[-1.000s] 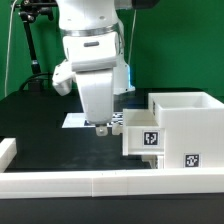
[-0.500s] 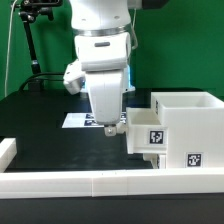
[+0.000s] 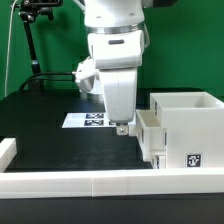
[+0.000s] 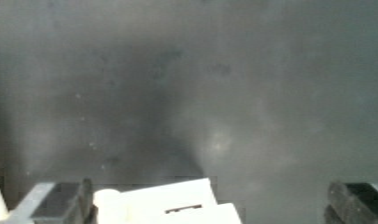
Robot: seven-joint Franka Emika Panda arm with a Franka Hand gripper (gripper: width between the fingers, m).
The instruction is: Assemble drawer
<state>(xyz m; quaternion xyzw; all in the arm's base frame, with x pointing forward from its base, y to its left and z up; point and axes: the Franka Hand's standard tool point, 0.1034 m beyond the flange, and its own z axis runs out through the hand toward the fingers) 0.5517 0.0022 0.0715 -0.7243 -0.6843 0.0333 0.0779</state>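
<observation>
In the exterior view, the white Franka arm stands upright over the black worktop (image 3: 50,145), its wrist pointing straight down and the pincer (image 3: 121,128) hanging low at the open end of a small tray (image 3: 150,133) of the drawer. That tray sits mostly inside the boxy white casing (image 3: 190,130) at the exterior view's right, with only a short stretch protruding; whether the fingertips touch it cannot be told. Compared with a second ago, the arm has travelled toward the exterior view's right and the tray has slid well into the casing, hiding the tag on its side. The marker board (image 3: 88,120) lies flat on the worktop behind the arm, and a long low white wall (image 3: 80,182) runs along the near edge. In the wrist view, two dark fingertips (image 4: 54,203) sit far apart at the picture's corners, so the pincer is spread wide and grips nothing, with a white tagged corner of the tray (image 4: 168,206) between them above the grey worktop.
</observation>
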